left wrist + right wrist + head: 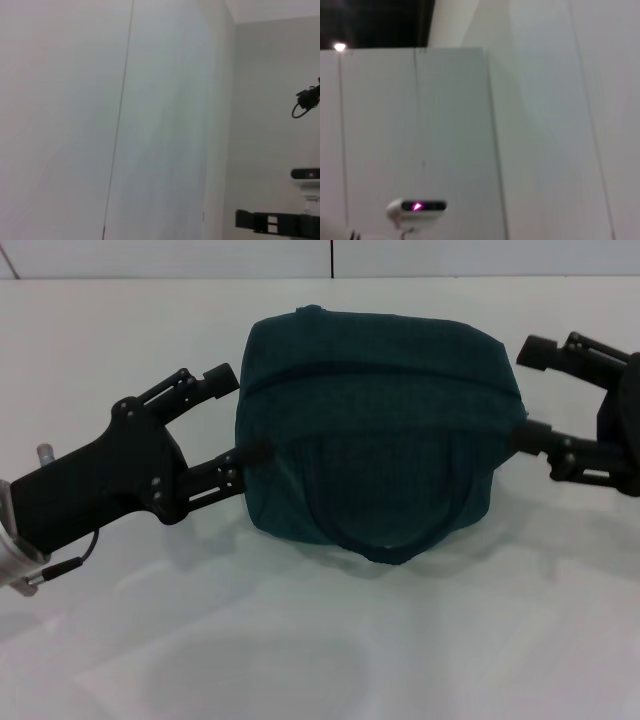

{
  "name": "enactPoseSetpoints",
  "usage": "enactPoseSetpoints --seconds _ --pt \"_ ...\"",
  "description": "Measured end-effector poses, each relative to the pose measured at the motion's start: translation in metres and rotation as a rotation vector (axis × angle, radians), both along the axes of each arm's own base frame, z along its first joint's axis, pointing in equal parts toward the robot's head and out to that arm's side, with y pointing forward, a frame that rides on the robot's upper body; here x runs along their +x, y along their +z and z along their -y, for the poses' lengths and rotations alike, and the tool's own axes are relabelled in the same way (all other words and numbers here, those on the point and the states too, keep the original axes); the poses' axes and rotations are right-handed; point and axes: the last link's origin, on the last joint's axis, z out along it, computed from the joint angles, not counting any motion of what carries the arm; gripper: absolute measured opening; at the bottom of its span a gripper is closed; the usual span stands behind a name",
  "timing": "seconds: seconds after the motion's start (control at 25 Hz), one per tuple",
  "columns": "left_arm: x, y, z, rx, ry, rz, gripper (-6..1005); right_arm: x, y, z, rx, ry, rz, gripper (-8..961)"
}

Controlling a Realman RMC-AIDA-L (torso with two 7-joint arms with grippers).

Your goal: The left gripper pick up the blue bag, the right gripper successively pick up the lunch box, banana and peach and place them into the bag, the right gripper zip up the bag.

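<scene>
One blue bag (378,430) is sitting mid-desk (300,660), zipped closed along its top, one loop handle hanging down its front, so its contents are hidden. Two grippers are flanking it. The left gripper (240,415) is standing spread wide at the bag's left end, its lower finger in the air above the fabric, upper finger just beside the top corner. The right gripper (528,390) is likewise gaping at the bag's right end, lower finger in the air above the side. Bare white desk is lying open in front and behind, up to the wall
</scene>
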Motion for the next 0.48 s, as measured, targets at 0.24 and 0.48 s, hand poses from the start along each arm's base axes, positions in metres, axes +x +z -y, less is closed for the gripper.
enactPoseSetpoints --seconds 0.24,0.48 --pt "-0.001 -0.001 0.0 0.008 0.004 -0.004 818 -0.003 -0.005 -0.002 -0.038 0.034 0.067 833" --pt "-0.002 -0.002 0.0 0.013 0.006 -0.006 818 -0.005 -0.011 -0.002 -0.053 0.042 0.088 833"
